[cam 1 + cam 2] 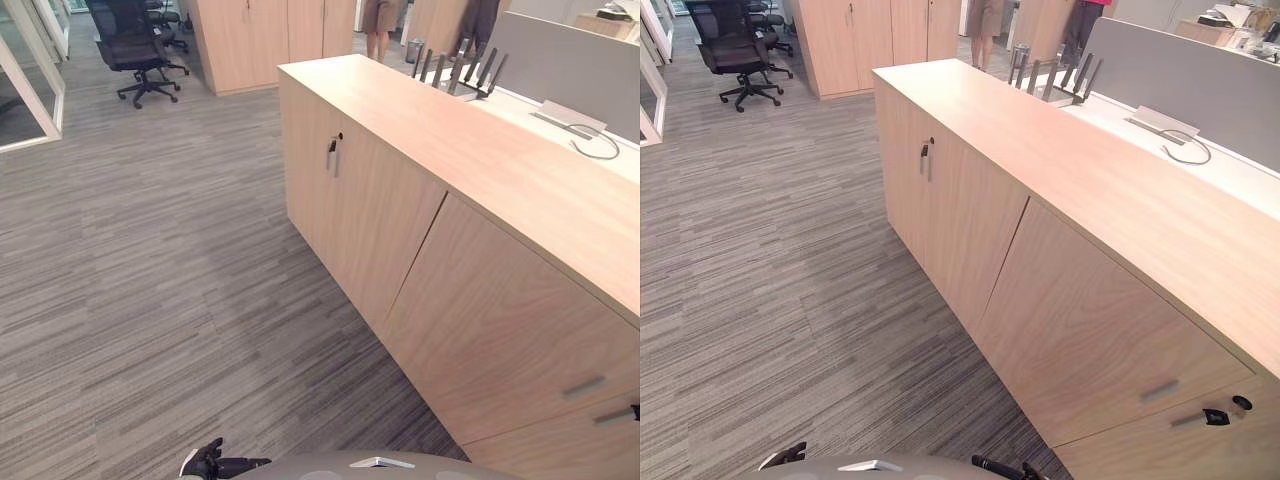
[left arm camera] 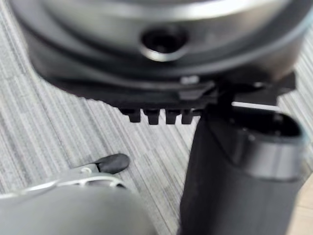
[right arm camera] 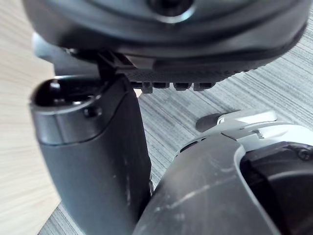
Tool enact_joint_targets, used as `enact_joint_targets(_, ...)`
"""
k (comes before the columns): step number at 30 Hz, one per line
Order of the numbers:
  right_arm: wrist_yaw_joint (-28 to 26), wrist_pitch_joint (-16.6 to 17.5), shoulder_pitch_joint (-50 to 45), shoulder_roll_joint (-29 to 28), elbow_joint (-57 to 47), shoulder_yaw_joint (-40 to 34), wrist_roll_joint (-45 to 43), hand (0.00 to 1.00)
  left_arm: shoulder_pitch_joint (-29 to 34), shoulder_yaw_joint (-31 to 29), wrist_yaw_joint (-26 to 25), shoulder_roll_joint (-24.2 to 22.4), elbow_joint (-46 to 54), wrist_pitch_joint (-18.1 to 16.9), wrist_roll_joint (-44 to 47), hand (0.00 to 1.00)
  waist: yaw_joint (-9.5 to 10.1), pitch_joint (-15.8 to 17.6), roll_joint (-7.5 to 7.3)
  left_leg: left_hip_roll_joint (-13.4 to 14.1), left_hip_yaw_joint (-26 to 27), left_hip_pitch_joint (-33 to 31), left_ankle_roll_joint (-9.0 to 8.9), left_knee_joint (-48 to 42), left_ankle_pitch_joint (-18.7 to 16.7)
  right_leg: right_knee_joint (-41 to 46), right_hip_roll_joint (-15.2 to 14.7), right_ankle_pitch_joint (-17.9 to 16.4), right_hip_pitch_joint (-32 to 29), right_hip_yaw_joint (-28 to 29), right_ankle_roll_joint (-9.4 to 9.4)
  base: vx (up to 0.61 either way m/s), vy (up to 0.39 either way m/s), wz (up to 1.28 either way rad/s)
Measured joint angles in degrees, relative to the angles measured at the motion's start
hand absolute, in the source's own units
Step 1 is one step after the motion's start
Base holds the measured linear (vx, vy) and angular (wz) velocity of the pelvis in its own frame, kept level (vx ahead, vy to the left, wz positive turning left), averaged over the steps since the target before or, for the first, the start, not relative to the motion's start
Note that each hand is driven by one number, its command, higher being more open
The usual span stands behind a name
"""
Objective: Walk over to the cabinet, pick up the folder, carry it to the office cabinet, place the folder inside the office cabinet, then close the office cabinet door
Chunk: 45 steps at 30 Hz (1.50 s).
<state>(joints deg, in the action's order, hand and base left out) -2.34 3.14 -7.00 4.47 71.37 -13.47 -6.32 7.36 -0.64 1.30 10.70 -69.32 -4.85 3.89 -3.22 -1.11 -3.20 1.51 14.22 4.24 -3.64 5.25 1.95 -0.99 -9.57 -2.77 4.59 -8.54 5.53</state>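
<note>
A long, low light-wood cabinet (image 1: pixel 400 210) runs along the right side, and its doors are closed. One door near the far end has a dark handle (image 1: pixel 333 152), and the nearer fronts have small grey pulls (image 1: pixel 585 385). Its wooden top (image 1: pixel 480 150) is bare. My left hand (image 1: pixel 205 462) hangs low at the bottom edge, over the carpet, with relaxed fingers and nothing in it. My right hand (image 1: pixel 998 466) also hangs low, close to the cabinet front, and holds nothing. Both thumbs (image 2: pixel 239 171) (image 3: pixel 93 161) stand free over the floor.
Grey striped carpet (image 1: pixel 150 250) spreads to the left and ahead. A black office chair (image 1: pixel 135 45) and tall wooden cabinets (image 1: pixel 260 40) stand at the back, and a person's legs (image 1: pixel 380 25) show beyond. A dark file rack (image 1: pixel 460 70) and a grey divider (image 1: pixel 570 70) sit behind the cabinet. A glass partition (image 1: pixel 25 90) is at far left.
</note>
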Motion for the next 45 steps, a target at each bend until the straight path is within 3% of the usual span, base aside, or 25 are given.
enact_joint_targets(13,-0.23,0.02,-0.69,-0.84,0.93,-4.94,-5.81,1.00,1.50,-4.72,-0.04,-1.15,-0.03,0.02,0.01,1.00,-0.18,0.06,0.19,0.06,0.43,0.50,-0.11,-0.04,-0.11,-0.09,0.08,0.25,0.40,0.68,0.37,0.00,-0.001,-0.02)
enact_joint_targets(15,-0.86,0.02,-0.61,-0.84,0.90,-6.10,-5.81,1.00,1.34,-5.44,0.03,-1.13,0.11,0.02,0.03,1.00,0.01,0.25,-0.74,0.26,0.27,-0.50,0.28,-4.95,-2.47,-0.08,0.04,0.98,0.37,2.67,-0.22,0.00,0.010,-0.32)
enact_joint_targets(16,-1.15,0.06,-0.39,-1.34,0.71,-6.21,-5.80,1.00,1.11,-7.67,0.10,-1.43,0.65,-0.06,0.37,1.00,0.14,1.11,-1.48,0.40,-5.47,-5.03,2.22,-14.18,-6.34,0.71,-0.25,1.14,-0.61,4.73,-0.40,-0.05,0.005,-0.49)
enact_joint_targets(17,-1.51,0.10,-0.16,-1.06,0.60,-6.15,-5.65,1.00,1.04,-8.64,0.02,-2.08,1.44,-0.16,0.55,1.00,0.45,1.28,-0.91,0.15,-10.92,-7.43,2.84,-18.65,-8.66,1.74,-0.03,1.14,-1.81,6.01,-0.40,-0.11,0.059,-1.00)
enact_joint_targets(18,-1.78,0.06,0.28,0.46,0.44,-6.28,-5.74,1.00,1.19,-10.06,-0.52,-4.21,2.91,-0.26,0.71,1.00,1.92,1.54,1.82,0.11,-21.78,-10.41,0.14,-24.96,-13.67,3.57,1.58,1.14,-4.74,9.05,-0.05,-0.15,0.177,-1.38)
enact_joint_targets(19,-1.16,0.08,0.60,1.14,-0.48,-6.26,-5.77,1.00,1.17,-11.23,-0.53,-5.34,3.51,-0.12,0.67,1.00,2.12,1.75,3.38,0.49,-25.88,-11.91,-1.73,-28.34,-17.85,4.15,3.16,1.31,-6.43,11.41,1.07,-0.15,0.216,-1.34)
enact_joint_targets(21,-0.94,-0.07,0.06,-0.21,-2.70,-6.18,-5.91,1.00,1.07,-11.56,-0.50,-4.65,4.76,-0.14,0.25,1.00,1.02,2.41,2.19,0.36,-23.74,-12.82,-0.86,-31.03,-19.24,4.96,3.40,1.20,-7.84,13.75,0.91,-0.10,0.152,-0.73)
enact_joint_targets(22,-0.94,-0.12,-0.41,-0.67,-3.42,-6.15,-5.96,1.00,1.00,-11.58,-0.47,-4.39,5.27,-0.23,0.04,1.00,0.98,2.61,1.63,0.32,-22.59,-12.95,-0.95,-31.97,-20.02,5.37,3.39,1.18,-8.41,14.87,0.86,-0.13,0.152,-0.78)
enact_joint_targets(25,-0.91,-0.45,-1.41,-2.13,-5.37,-5.99,-7.16,1.00,1.15,-13.42,-0.37,-3.85,5.75,-0.27,-0.24,1.00,1.65,2.68,0.23,0.40,-15.95,-13.71,1.21,-34.28,-21.89,5.98,3.34,1.56,-11.69,21.59,0.30,-0.15,0.233,-1.18)
enact_joint_targets(26,-1.10,-0.62,-1.33,-2.85,-6.22,-5.82,-8.84,1.00,1.47,-14.03,-0.38,-3.49,5.66,-0.25,-0.79,1.00,1.72,2.72,-0.51,1.25,-11.31,-13.56,2.04,-34.17,-22.25,5.59,2.75,2.40,-13.36,22.60,-2.14,-0.11,0.164,-1.44)
enact_joint_targets(27,-1.22,-0.61,-1.25,-2.82,-6.69,-5.68,-10.25,1.00,1.49,-14.11,-0.43,-3.50,5.66,-0.25,-1.67,1.00,1.74,2.73,-0.32,2.28,-8.58,-13.47,2.92,-34.05,-21.65,6.57,2.25,2.77,-14.58,20.02,-4.53,-0.11,0.188,-1.47)
enact_joint_targets(28,-1.23,-0.64,-1.11,-2.68,-6.92,-5.58,-11.06,1.00,1.45,-14.12,-0.42,-3.57,5.67,-0.25,-1.86,1.00,1.81,2.82,-0.03,2.99,-6.57,-13.15,3.21,-33.92,-21.47,8.55,1.81,3.33,-15.93,16.44,-4.33,-0.02,0.113,-1.37)
enact_joint_targets(29,-1.04,-0.57,-1.09,-2.50,-7.26,-5.08,-12.51,1.00,1.42,-14.10,-0.35,-3.64,5.54,-0.18,-2.09,1.00,1.90,3.03,0.30,3.98,-3.08,-11.36,3.56,-32.38,-20.94,13.95,0.47,3.54,-17.06,7.47,-4.05,0.03,0.103,-1.47)
enact_joint_targets(30,-1.06,-0.55,-1.40,-2.46,-7.34,-5.12,-13.81,1.00,1.40,-14.28,-0.17,-3.84,5.30,-0.13,-2.18,1.00,1.88,3.01,0.73,4.64,0.07,-9.16,3.59,-30.45,-20.37,18.74,-0.65,2.10,-16.11,-1.23,-5.20,0.05,0.092,-1.43)
enact_joint_targets(33,-1.06,-0.37,-2.48,-2.10,-8.30,-5.25,-14.77,1.00,1.12,-16.30,0.26,-5.12,5.07,-0.08,-2.11,1.00,2.24,2.96,2.07,6.23,5.44,-5.93,3.57,-27.92,-19.59,23.71,-2.21,-2.70,-12.98,-11.35,-7.21,0.01,0.018,-1.07)
enact_joint_targets(34,-1.15,-0.32,-3.32,-2.28,-8.80,-6.93,-14.67,1.00,0.77,-17.74,0.45,-5.70,5.19,-0.10,-1.96,1.00,2.19,2.94,2.29,6.73,7.18,-4.98,3.53,-27.87,-19.56,26.44,-4.54,-4.97,-11.46,-15.66,-7.18,0.00,-0.058,-0.69)
enact_joint_targets(36,-1.18,-0.36,-3.56,-3.10,-8.69,-9.50,-14.61,1.00,0.87,-19.10,0.53,-6.08,5.18,-0.12,-1.65,1.00,2.21,2.86,2.10,6.73,8.60,-3.63,2.83,-27.35,-19.33,26.79,-6.75,-6.35,-9.86,-18.36,-6.45,0.01,-0.121,-0.45)
enact_joint_targets(38,-1.42,-0.42,-4.35,-4.38,-7.81,-14.12,-14.39,1.00,1.24,-21.60,0.54,-6.79,4.62,0.01,-1.20,1.00,2.26,1.52,1.61,5.90,8.77,-2.47,0.37,-23.88,-18.27,19.51,-4.81,-5.99,-8.18,-19.19,0.02,0.04,-0.164,-0.40)
enact_joint_targets(40,-1.61,-0.26,-3.74,-3.36,-5.51,-17.11,-14.21,1.00,1.40,-22.61,0.74,-8.39,4.22,0.13,0.39,1.00,2.48,0.91,3.73,6.09,7.85,-1.11,0.27,-18.44,-15.12,9.15,-0.17,-0.70,-5.13,-18.59,-0.73,0.05,-0.148,-0.30)
enact_joint_targets(41,-1.67,-0.33,-3.41,-2.79,-4.41,-17.16,-14.20,1.00,1.58,-22.78,0.73,-8.78,4.22,0.09,0.85,1.00,2.79,0.72,4.04,5.98,7.85,-0.62,0.06,-16.62,-14.29,5.82,1.07,1.06,-4.32,-17.93,-1.00,0.00,-0.117,-0.51)
enact_joint_targets(43,-1.64,-0.59,-1.81,-2.18,-1.71,-16.88,-13.71,1.00,1.63,-22.74,0.76,-8.74,3.89,0.10,2.60,1.00,3.06,0.59,3.53,5.54,7.91,-0.74,-0.68,-12.96,-12.49,-2.27,3.92,5.73,-3.48,-15.72,-2.17,0.00,-0.098,-0.59)
enact_joint_targets(45,-1.63,-0.69,-1.17,-2.11,-0.83,-16.71,-11.99,1.00,1.31,-22.05,0.62,-8.10,3.34,0.13,2.75,1.00,2.94,1.08,2.80,5.42,7.14,-0.14,-0.78,-12.04,-11.93,-3.66,5.01,6.76,-3.52,-14.23,-2.62,0.01,-0.069,-0.39)
